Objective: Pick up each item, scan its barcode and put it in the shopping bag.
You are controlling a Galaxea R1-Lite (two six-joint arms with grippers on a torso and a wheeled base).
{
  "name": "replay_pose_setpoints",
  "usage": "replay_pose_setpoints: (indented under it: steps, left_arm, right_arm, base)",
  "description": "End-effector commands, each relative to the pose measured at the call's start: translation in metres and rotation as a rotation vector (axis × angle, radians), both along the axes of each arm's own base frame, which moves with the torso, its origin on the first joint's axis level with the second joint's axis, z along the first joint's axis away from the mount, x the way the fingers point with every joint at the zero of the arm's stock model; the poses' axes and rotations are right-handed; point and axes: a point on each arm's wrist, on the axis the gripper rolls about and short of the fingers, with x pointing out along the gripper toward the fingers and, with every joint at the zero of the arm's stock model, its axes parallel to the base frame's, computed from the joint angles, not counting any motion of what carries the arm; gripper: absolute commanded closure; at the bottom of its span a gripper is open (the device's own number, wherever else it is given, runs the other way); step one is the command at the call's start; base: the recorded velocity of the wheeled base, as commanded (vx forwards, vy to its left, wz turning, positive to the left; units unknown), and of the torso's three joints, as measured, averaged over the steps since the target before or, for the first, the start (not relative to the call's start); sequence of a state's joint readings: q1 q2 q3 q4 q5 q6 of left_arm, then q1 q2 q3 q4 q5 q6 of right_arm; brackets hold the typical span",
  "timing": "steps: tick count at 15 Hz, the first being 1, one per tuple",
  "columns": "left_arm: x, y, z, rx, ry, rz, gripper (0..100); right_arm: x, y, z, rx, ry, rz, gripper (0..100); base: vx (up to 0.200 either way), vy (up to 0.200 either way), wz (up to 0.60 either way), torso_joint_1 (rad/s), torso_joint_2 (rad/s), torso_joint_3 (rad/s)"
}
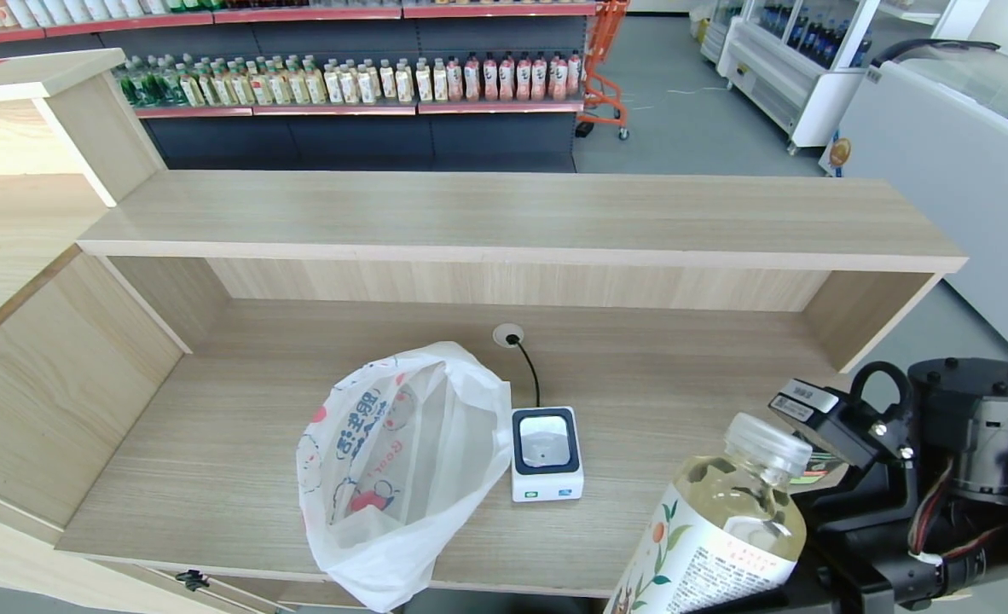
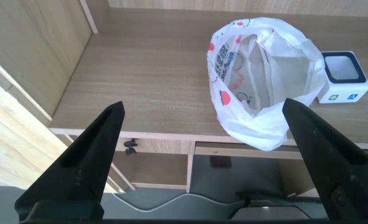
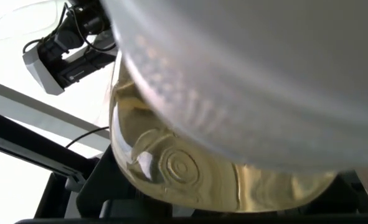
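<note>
The right gripper [image 1: 811,547] has the bottle [image 1: 717,529] in its grasp, held tilted in the air off the near right corner of the counter [image 1: 683,401], cap [image 1: 767,448] pointing up and away from the robot. Its hold sits low on the body, behind the label [image 1: 692,567]. The left gripper [image 2: 203,112] hangs spread wide and empty above the counter's near left edge.

The bottle is clear plastic, nearly full of pale yellow drink, so I judge it fairly heavy for its size and stiff enough while sealed. The smooth wrap label may slip under the pads, so the labelled middle is the sound place to hold, not the narrowing shoulder. The bag [image 1: 402,460] is thin, soft plastic that slumps open just beside the scanner [image 1: 546,452] (its mouth could fold shut if nudged).

The label carries an orange fruit with leaves and blocks of small print, too fine to make out. The bag bears large blue characters and red print with cartoon figures. The scanner has two small coloured marks on its front edge.
</note>
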State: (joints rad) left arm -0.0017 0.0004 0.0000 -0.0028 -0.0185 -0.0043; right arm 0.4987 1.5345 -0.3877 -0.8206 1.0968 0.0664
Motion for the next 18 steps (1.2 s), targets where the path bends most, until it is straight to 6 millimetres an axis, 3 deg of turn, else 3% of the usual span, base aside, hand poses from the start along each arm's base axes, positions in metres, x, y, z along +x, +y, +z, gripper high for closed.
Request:
replay_pose_setpoints:
  steps: [1, 3, 6, 7, 12, 18]
  left_arm:
    - [0.0, 0.0, 0.0, 0.0, -0.001, 0.002, 0]
    - [0.0, 0.0, 0.0, 0.0, -0.001, 0.0, 0]
    - [0.0, 0.0, 0.0, 0.0, -0.001, 0.0, 0]
    - [0.0, 0.0, 0.0, 0.0, -0.001, 0.0, 0]
    - [0.0, 0.0, 0.0, 0.0, -0.001, 0.002, 0]
    - [0.0, 0.0, 0.0, 0.0, -0.001, 0.002, 0]
  right_arm:
    - [0.004, -0.005, -0.001, -0.012, -0.048, -0.052, 100]
    - [0.011, -0.008, -0.003, -0.047, -0.129, -0.154, 100]
    - [0.02, -0.014, -0.003, -0.134, -0.367, -0.301, 100]
    - [0.025, -0.019, -0.003, -0.169, -0.516, -0.325, 100]
    - [0.06, 0.0, 0.006, -0.286, -1.034, -0.312, 100]
    - [0.052, 0.013, 0.003, -0.402, -1.382, -0.214, 100]
  base:
    - [0.0, 0.0, 0.0, 0.0, 0.0, 0.0]
    - [0.0, 0.0, 0.0, 0.0, 0.0, 0.0]
    - [0.0, 0.0, 0.0, 0.0, 0.0, 0.0]
    - [0.0, 0.0, 0.0, 0.0, 0.0, 0.0]
    - [0.0, 0.0, 0.0, 0.0, 0.0, 0.0]
    - [0.0, 0.0, 0.0, 0.0, 0.0, 0.0]
